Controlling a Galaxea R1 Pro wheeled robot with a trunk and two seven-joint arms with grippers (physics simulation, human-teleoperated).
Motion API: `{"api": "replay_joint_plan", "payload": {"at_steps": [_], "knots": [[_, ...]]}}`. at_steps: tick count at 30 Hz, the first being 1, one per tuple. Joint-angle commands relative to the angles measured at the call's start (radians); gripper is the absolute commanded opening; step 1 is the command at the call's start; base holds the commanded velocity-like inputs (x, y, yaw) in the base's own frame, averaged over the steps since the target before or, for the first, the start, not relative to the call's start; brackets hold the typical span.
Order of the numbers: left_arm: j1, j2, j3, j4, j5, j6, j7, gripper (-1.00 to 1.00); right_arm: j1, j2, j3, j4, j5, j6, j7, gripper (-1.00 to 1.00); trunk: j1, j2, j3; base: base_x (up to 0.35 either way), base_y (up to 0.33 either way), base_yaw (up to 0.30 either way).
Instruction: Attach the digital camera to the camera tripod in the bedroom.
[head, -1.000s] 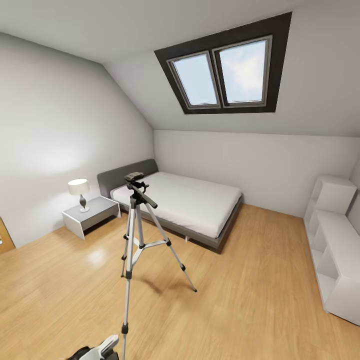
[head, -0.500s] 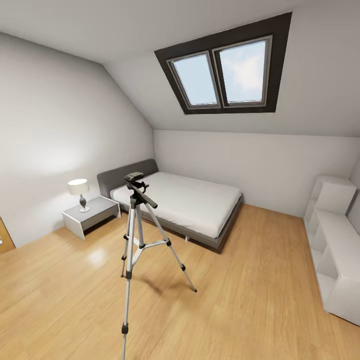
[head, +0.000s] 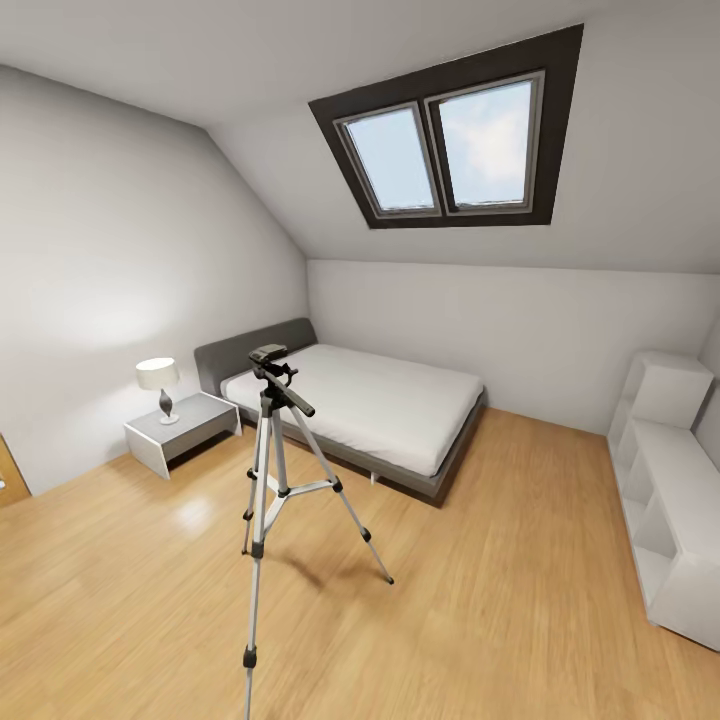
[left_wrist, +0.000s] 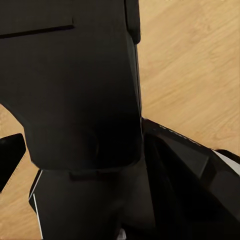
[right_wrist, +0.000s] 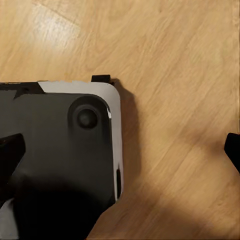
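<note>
The camera tripod (head: 272, 470) stands on the wood floor (head: 480, 600) near the bed (head: 370, 400), well ahead of both hands, with nothing on its top yet. The right gripper (right_wrist: 120, 150) is wide open above the floor, holding nothing. I cannot tell if the left hand is open or closed.

Bright skylight (head: 455, 140) daylight, soft floor (head: 480, 600) shadows, wide-angle edge stretch.

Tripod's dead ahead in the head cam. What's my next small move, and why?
Probably a look before any reach: lean the head view closer to the top of the camera tripod. A small dark block sits on its head, too small to tell whether it is the camera. The right gripper is open with nothing in it, above the wood floor.
</note>
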Motion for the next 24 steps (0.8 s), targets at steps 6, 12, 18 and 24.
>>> {"api": "replay_joint_plan", "payload": {"at_steps": [6,12,18,24], "knots": [[0.001,0.002,-0.009,0.000,0.000,-0.005,0.006,-1.00,0.000,-0.002,-0.032,0.002,-0.096,-0.043,-0.097,1.00,0.000,-0.001,0.000,0.000,0.000,0.036],[0.005,-0.007,-0.009,0.001,-0.001,-0.050,0.016,-1.00,0.000,-0.002,-0.033,0.002,-0.114,-0.051,-0.118,1.00,0.000,-0.001,0.000,0.000,0.000,0.220],[0.010,-0.026,-0.010,0.001,-0.006,-0.055,0.097,-1.00,0.000,0.005,-0.030,0.002,-0.086,-0.049,-0.130,1.00,0.000,-0.001,0.000,0.000,0.000,0.273],[0.017,-0.024,-0.009,0.001,-0.001,-0.097,0.113,-1.00,0.000,0.023,-0.030,0.002,0.009,-0.049,-0.132,1.00,0.000,-0.001,0.000,0.000,0.000,0.280]]}}
